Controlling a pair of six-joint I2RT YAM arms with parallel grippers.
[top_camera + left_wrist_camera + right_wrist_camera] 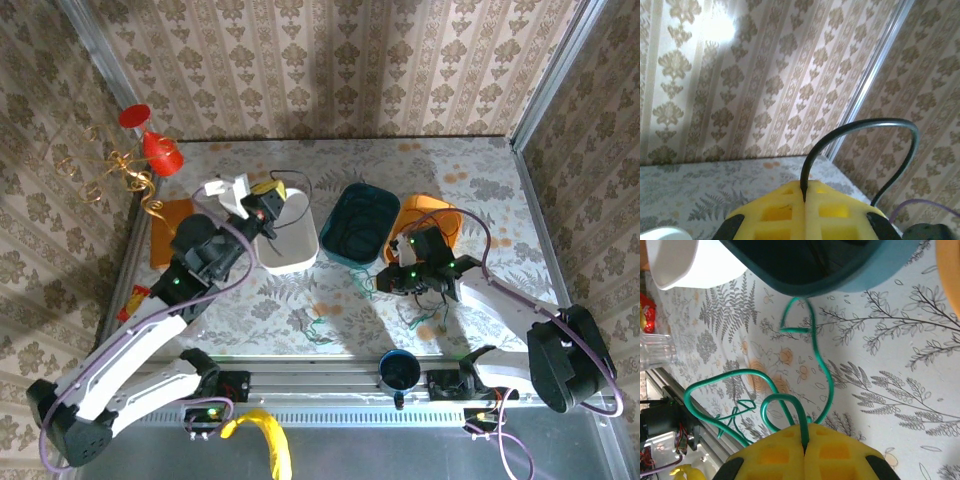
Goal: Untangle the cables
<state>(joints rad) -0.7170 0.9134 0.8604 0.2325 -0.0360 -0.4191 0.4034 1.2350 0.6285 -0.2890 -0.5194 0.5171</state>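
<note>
1. Black cable (875, 121) arches up from the left pincer (804, 196), clamped on it, probably to lift it clear;
2. green cable (829, 382) snakes ahead of the right pincer (804, 441), also clamped on it, over the counter (900, 340).

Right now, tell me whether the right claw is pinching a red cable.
No: the right claw is shut on a green cable that loops over the patterned table.
</note>
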